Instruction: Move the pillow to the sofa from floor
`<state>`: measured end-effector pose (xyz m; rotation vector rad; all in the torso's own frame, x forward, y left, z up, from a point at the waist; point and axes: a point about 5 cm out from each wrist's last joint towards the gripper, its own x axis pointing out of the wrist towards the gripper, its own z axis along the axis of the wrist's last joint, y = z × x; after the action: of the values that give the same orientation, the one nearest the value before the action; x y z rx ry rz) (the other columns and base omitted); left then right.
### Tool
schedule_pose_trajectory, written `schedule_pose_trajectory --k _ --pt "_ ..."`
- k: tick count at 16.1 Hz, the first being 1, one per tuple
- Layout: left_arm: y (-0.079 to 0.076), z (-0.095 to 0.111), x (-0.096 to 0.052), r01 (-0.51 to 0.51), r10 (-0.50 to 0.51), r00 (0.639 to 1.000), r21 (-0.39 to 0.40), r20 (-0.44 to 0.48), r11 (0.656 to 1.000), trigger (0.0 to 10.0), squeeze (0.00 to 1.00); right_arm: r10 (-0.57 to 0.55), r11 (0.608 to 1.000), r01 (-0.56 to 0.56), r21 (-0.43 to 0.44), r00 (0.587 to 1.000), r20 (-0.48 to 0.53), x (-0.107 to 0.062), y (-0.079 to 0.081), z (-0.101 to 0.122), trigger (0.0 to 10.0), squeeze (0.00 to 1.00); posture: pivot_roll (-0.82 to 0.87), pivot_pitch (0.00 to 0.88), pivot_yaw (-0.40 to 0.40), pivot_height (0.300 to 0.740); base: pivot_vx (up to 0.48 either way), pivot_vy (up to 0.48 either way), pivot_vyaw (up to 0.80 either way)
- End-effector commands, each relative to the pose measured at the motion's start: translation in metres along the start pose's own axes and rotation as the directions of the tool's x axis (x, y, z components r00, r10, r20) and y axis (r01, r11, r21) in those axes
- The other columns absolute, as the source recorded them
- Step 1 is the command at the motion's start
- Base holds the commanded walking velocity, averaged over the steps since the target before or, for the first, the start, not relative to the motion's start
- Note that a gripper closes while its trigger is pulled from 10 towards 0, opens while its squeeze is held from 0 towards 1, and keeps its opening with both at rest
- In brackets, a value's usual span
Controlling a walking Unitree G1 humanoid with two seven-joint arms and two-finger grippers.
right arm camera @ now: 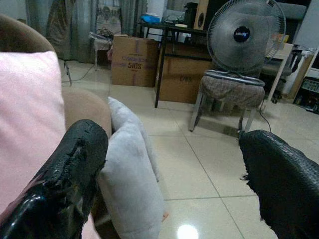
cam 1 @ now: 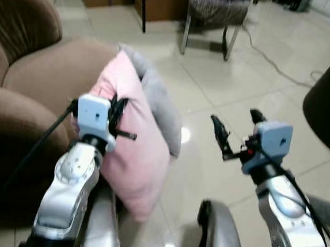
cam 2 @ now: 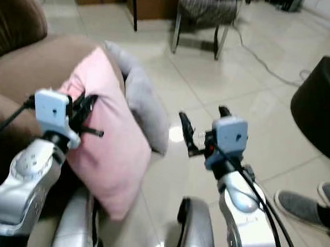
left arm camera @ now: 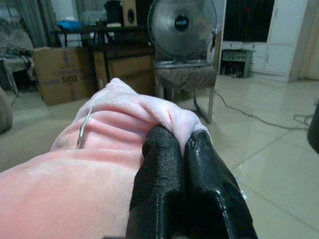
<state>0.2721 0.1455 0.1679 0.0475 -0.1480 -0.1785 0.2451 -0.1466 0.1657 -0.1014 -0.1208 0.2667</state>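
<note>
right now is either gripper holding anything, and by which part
The left gripper is shut on the pink pillow, pinching a fold of fabric at its upper edge. The right gripper is open, holding nothing.

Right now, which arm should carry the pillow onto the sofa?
The left. Its left gripper is shut on the pink pillow, right beside the brown sofa. The right gripper hangs open over the floor, holding nothing.

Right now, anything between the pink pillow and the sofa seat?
Nothing visible. The left end effector is pinching the pink pillow, which hangs right beside the brown sofa. A grey pillow sits behind it, away from the seat.
</note>
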Motion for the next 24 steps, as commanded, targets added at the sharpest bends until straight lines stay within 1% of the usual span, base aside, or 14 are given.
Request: schedule_pose_trajectory --k 1,5,7,8,9,10,12,13,14,17,18,22,23,24 --pt "-0.001 0.013 0.002 0.001 -0.001 0.998 0.012 0.068 1.0 10.0 0.0 0.01 1.0 -0.01 0.006 1.0 -0.002 -0.001 0.003 0.0 10.0 0.0 0.01 0.0 0.008 0.596 0.0 0.0 0.0" --pt "-0.002 0.009 -0.006 -0.017 0.017 0.998 0.015 0.058 1.0 10.0 0.0 0.007 1.0 -0.007 0.026 1.0 0.006 -0.002 0.004 -0.001 10.0 0.0 0.01 0.0 -0.01 0.631 0.0 0.0 0.0" --pt "0.001 0.009 -0.007 -0.032 0.03 0.998 0.032 0.062 0.999 10.0 0.0 -0.002 1.0 0.002 0.031 1.0 -0.002 -0.001 0.003 -0.001 10.0 0.0 0.02 0.0 -0.012 0.646 0.0 0.0 0.0" --pt "0.002 0.007 -0.009 -0.04 0.038 0.998 0.031 0.047 0.999 10.0 0.0 -0.002 1.0 0.002 0.03 1.0 -0.002 -0.001 0.003 -0.001 10.0 0.0 0.02 0.0 -0.013 0.656 0.0 0.0 0.0" --pt "0.003 0.007 -0.009 -0.038 0.036 0.999 0.043 0.039 0.998 10.0 0.0 -0.002 0.999 0.002 0.032 1.0 0.0 -0.001 0.003 -0.001 10.0 0.0 0.02 0.0 -0.013 0.661 0.0 0.0 0.0" --pt "0.003 0.008 -0.011 -0.019 0.015 0.999 0.078 0.045 0.997 10.0 0.0 0.001 0.999 -0.001 0.044 1.0 0.005 0.0 0.002 0.0 10.0 0.0 0.01 0.0 -0.016 0.671 0.0 0.0 0.0" --pt "0.002 0.008 -0.011 -0.018 0.014 0.999 0.102 0.044 0.995 10.0 0.0 0.003 0.999 -0.004 0.039 1.0 0.013 0.002 0.001 0.002 10.0 0.0 0.01 0.0 -0.017 0.686 0.0 0.0 0.0" --pt "0.002 0.008 -0.011 -0.018 0.013 0.999 0.102 0.045 0.995 10.0 0.0 0.0 1.0 -0.001 0.026 1.0 0.014 0.003 0.0 0.003 10.0 0.0 0.01 0.0 -0.02 0.691 0.0 0.0 0.0" --pt "0.0 0.01 -0.007 -0.022 0.017 0.999 0.102 0.051 0.995 10.0 0.0 0.012 1.0 -0.012 0.023 1.0 0.025 0.007 0.0 0.007 10.0 0.0 0.02 0.0 -0.022 0.706 0.0 0.0 0.0" --pt "0.001 0.012 -0.006 -0.037 0.033 0.998 0.084 0.053 0.996 10.0 0.0 0.021 0.999 -0.022 0.029 0.999 0.032 0.008 0.001 0.008 10.0 0.0 0.02 0.0 -0.013 0.726 0.0 0.0 0.0" --pt "0.002 0.012 -0.005 -0.037 0.032 0.998 0.092 0.056 0.995 10.0 0.0 0.019 0.999 -0.02 0.037 0.999 0.031 0.009 0.002 0.008 10.0 0.0 0.02 0.0 -0.011 0.736 0.0 0.0 0.0" --pt "0.0 0.012 -0.003 -0.028 0.023 0.998 0.086 0.057 0.996 10.0 0.0 0.013 0.998 -0.014 0.056 1.0 0.017 0.009 0.001 0.005 10.0 0.0 0.02 0.0 -0.012 0.74 0.0 0.0 0.0" --pt "-0.001 0.01 -0.005 -0.029 0.026 0.998 0.072 0.049 0.997 10.0 0.0 0.008 0.998 -0.008 0.064 1.0 -0.009 0.007 0.001 -0.001 10.0 0.0 0.02 0.0 -0.012 0.74 0.0 0.0 0.0" --pt "-0.002 0.008 -0.006 -0.023 0.02 0.999 0.082 0.037 0.996 10.0 0.0 0.003 0.998 -0.001 0.066 1.0 -0.021 0.007 0.001 -0.003 10.0 0.0 0.02 0.0 -0.012 0.74 0.0 0.0 0.0"
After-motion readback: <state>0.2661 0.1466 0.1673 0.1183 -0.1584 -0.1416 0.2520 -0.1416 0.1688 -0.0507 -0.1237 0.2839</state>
